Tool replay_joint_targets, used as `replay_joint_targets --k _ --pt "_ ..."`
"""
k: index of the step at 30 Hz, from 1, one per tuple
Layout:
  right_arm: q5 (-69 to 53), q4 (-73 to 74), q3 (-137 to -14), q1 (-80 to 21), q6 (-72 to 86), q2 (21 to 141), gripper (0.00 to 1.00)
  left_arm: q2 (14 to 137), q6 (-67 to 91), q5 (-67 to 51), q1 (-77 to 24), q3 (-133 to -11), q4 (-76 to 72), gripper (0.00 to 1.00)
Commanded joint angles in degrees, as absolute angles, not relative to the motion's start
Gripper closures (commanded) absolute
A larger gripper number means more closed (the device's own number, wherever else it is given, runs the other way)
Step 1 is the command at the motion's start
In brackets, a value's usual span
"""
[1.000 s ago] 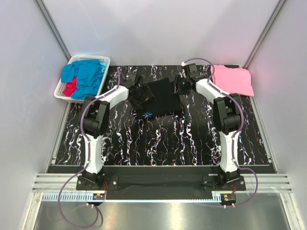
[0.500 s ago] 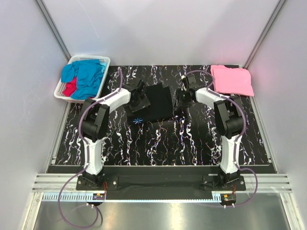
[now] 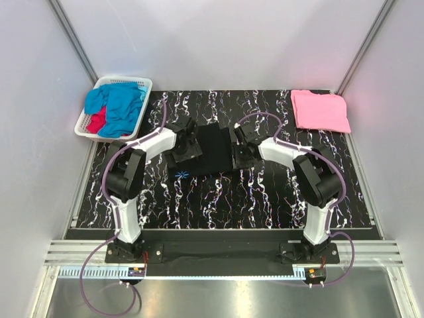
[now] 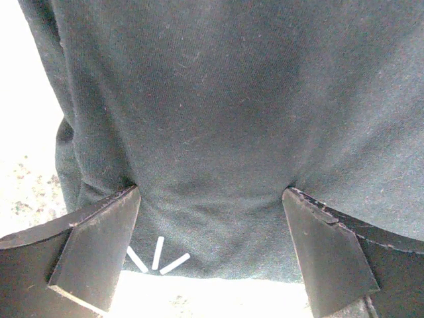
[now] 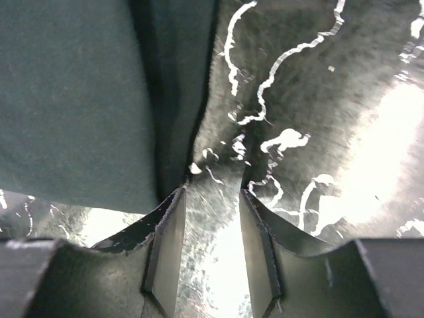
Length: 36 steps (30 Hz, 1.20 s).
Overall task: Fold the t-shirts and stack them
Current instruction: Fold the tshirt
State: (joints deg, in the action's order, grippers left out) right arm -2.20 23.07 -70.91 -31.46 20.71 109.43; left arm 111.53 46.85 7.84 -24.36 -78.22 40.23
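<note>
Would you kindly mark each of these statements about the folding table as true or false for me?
1. The pink t-shirt lies folded at the far right corner of the table. True.
2. The black t-shirt is in the basket. False: it lies mid-table, outside the basket.
3. The left gripper is open over the black t-shirt. True.
4. The right gripper grips the pink t-shirt. False: it is open over bare table beside the black t-shirt's edge.

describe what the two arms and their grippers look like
The left arm and right arm have white links with black joints and black bases. A purplish cable loops along each. The left gripper and right gripper have flat, wedge-shaped black fingers.
</note>
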Motion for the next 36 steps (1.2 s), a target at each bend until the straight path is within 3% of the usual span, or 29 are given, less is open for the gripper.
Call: replay_joint_targets --k 1,8,17,28,36 --pt "2.1 25.13 -71.97 -31.38 21.8 104.42 0.54 107.94 43.42 7.12 -24.61 -76.9 40.34 0.01" --pt "4.57 29.09 -79.09 -31.38 18.9 101.51 0.5 101.62 42.72 7.91 -24.61 -79.54 40.34 0.01" --pt "0.71 29.18 -89.55 -31.11 10.64 111.7 0.37 94.84 43.59 11.08 -24.52 -78.14 40.17 0.01" --pt "-13.53 18.46 -89.56 -23.56 9.41 121.2 0.38 89.04 41.49 1.15 -21.36 -69.79 34.19 0.01" --pt "-25.92 11.96 -86.58 -21.89 10.54 122.52 0.44 88.33 40.52 0.35 -19.78 -69.35 34.01 0.01"
